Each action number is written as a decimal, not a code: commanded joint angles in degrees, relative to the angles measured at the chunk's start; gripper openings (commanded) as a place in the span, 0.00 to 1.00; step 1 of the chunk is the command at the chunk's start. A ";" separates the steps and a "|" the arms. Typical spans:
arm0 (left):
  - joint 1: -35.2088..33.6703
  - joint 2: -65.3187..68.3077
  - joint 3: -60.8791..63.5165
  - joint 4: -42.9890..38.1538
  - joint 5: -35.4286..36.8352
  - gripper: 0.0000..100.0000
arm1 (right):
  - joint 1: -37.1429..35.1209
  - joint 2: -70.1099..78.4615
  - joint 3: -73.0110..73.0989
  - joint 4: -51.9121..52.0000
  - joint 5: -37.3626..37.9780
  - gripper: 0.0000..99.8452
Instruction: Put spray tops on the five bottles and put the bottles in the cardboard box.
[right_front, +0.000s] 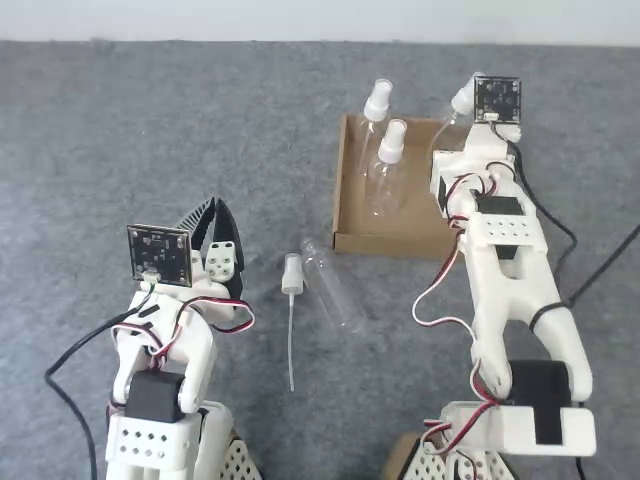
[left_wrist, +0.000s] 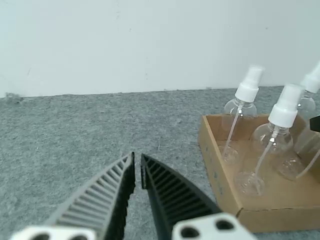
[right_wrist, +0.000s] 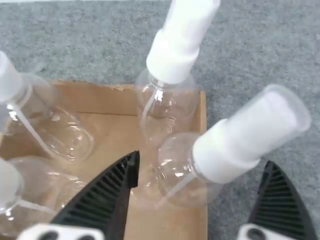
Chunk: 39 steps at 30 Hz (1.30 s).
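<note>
Uncapped bottle (right_front: 334, 289) lies flat beside the spray top (right_front: 292, 273), neck toward the box (right_front: 343, 190), nearer the clenched, empty left gripper (right_front: 213, 204); right gripper (right_wrist: 202, 163) is spread around a capped bottle (right_wrist: 175, 172).

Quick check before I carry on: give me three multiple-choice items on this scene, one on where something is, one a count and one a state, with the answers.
1. Where is the loose spray top?
A) on the table beside the lying bottle
B) screwed onto that bottle
C) standing upright at the table's far edge

2. How many bottles lie outside the box?
A) none
B) one
C) three

3. The right gripper is:
A) shut on a spray top
B) shut and empty
C) open

Answers:
1 A: the top lies flat next to the uncapped bottle, its thin tube stretched along the table.
2 B: the lying bottle is the one bottle on the bare table.
3 C: its fingers stand wide apart on either side of a capped bottle.
</note>
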 joint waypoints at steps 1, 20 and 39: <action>-0.09 -0.97 -0.31 -1.85 0.62 0.01 | -0.31 -4.35 -0.44 0.40 -0.18 0.31; -0.09 -0.97 -0.31 -1.85 0.62 0.01 | 0.13 -4.62 -1.67 0.84 0.79 0.31; -0.09 -0.97 -0.31 -1.85 0.62 0.01 | 0.22 -4.62 -28.92 28.88 3.87 0.31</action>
